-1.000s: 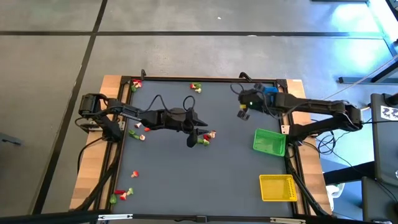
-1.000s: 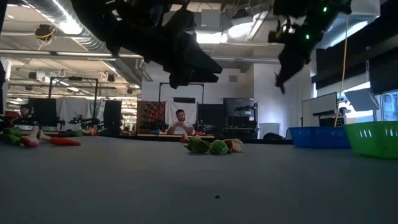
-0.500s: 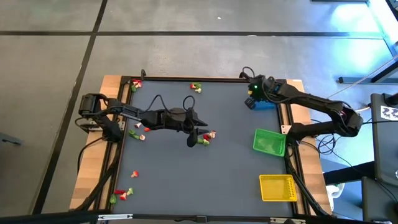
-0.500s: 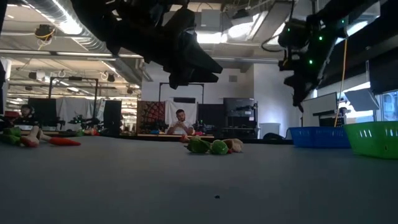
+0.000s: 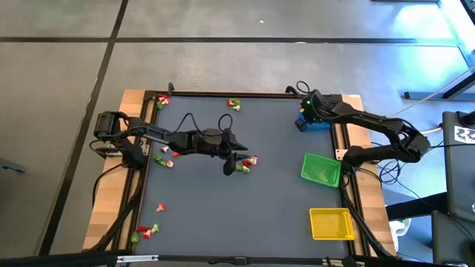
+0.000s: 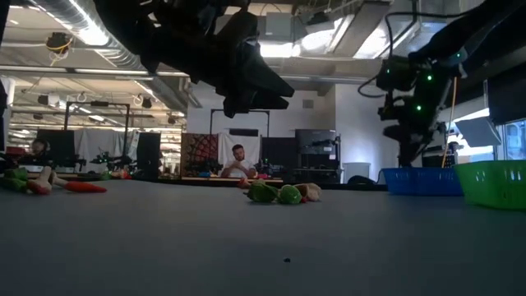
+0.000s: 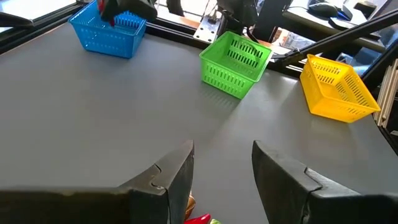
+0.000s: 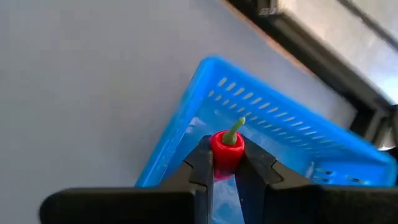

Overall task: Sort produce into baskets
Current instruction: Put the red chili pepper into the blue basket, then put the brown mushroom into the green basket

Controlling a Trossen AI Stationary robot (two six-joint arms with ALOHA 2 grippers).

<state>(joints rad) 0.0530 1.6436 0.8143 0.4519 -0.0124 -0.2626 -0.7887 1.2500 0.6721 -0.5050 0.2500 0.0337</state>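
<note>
Right gripper [image 8: 225, 169] pinches red green-stemmed piece [image 8: 226, 149]; blue basket [image 8: 273, 118] beneath.

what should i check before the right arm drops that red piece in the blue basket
1. Red piece held in right tool: ok, fingers pinch it, green stem up.
2. Right tool over the blue basket: ok, the basket floor lies under the piece.
3. Blue basket upright on the table: ok.
4. Basket contents: cannot tell, the tool hides most of the floor.
5. Left tool out of the way: ok, open above the pile at mid-table.
6. Green basket and yellow basket clear of the drop: ok.
</note>
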